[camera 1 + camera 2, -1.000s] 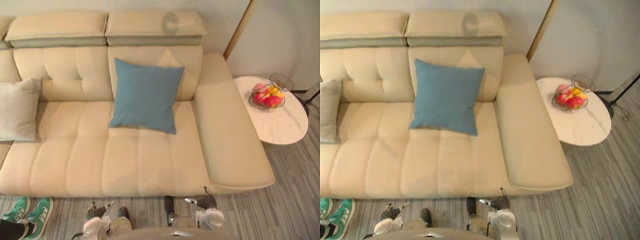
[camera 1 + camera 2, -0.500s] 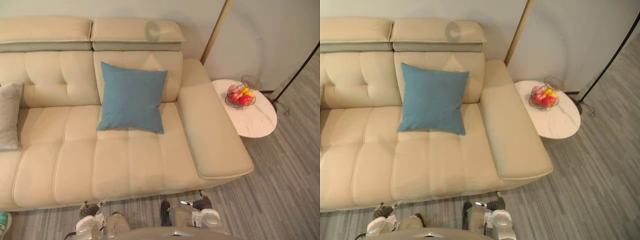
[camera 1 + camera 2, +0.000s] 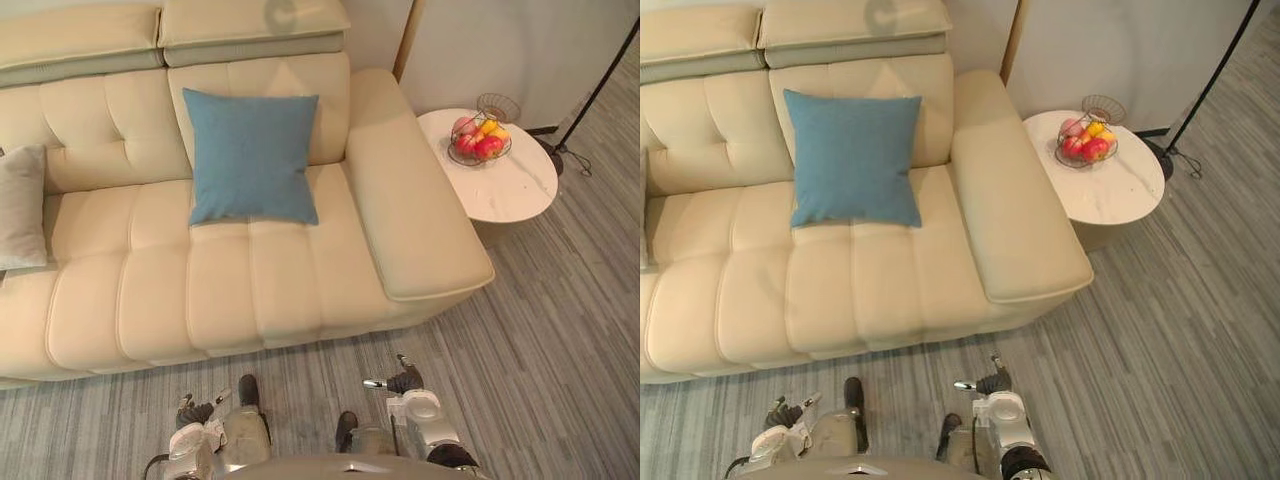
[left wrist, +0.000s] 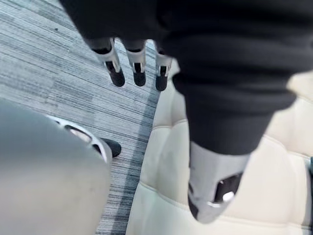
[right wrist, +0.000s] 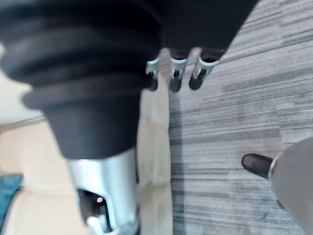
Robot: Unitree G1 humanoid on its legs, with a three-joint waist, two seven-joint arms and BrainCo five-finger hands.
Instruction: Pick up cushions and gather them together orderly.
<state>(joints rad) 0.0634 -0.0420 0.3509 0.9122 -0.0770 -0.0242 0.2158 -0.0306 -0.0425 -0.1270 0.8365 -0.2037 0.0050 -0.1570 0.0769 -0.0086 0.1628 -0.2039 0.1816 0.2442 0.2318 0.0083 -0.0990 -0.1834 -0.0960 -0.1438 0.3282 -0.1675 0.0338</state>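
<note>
I've gathered nothing yet: blue cushion (image 3: 252,157) and grey cushion (image 3: 20,205) sit well apart on the sofa (image 3: 220,290), while my left hand (image 4: 116,67) and right hand (image 5: 175,74) hang loose and empty.

Right hand (image 5: 174,68), fingers relaxed, over grey striped floor (image 5: 234,127), cream sofa (image 5: 154,161) edge, blue cushion (image 5: 7,195) corner

The sofa (image 3: 230,290) seat lies bare from its front edge back to the blue cushion (image 3: 250,155), which leans on the backrest. A wide bare stretch separates it from the grey cushion (image 3: 20,205) at the left edge. The broad armrest (image 3: 410,210) walls off the right edge; beyond it stand a round tabletop (image 3: 510,190) with a fruit basket (image 3: 478,143) and a lamp pole (image 3: 600,85). The floor (image 3: 540,340) along the front edge lies open.
</note>
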